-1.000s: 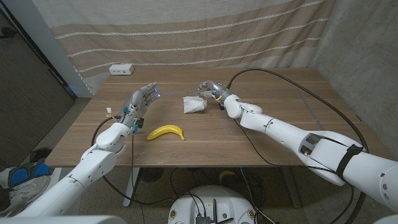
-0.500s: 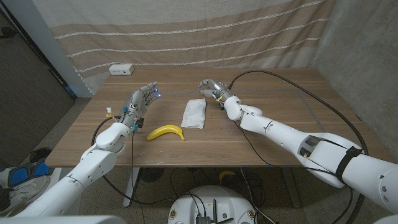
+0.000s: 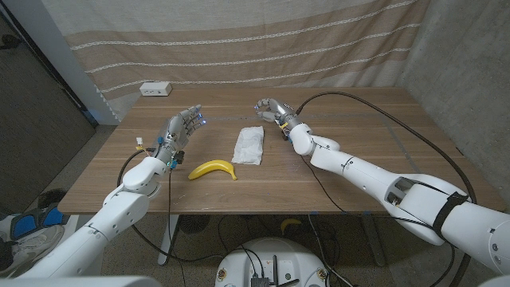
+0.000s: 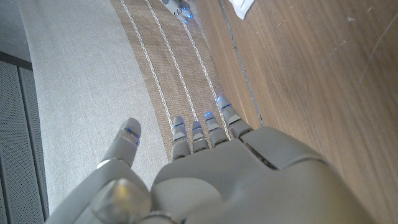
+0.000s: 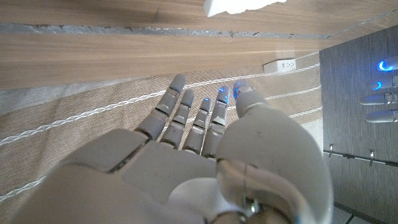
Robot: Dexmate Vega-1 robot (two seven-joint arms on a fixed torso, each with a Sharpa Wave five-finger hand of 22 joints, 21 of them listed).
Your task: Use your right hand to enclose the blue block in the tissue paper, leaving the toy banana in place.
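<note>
Wooden table: bears all items.
Right hand: raised clear of table, fingers apart and loosely curved, holding nothing.
Left hand: fingers spread, holding nothing, idle.
White tissue paper: lying flat, near right hand, between both hands. Blue block not visible; whereabouts unclear.
Yellow toy banana: beside tissue, on left-hand side, apart from it.
Judgement: wrapping appears incomplete, release stage. Next move: withdraw right hand without brushing tissue or banana.
</note>
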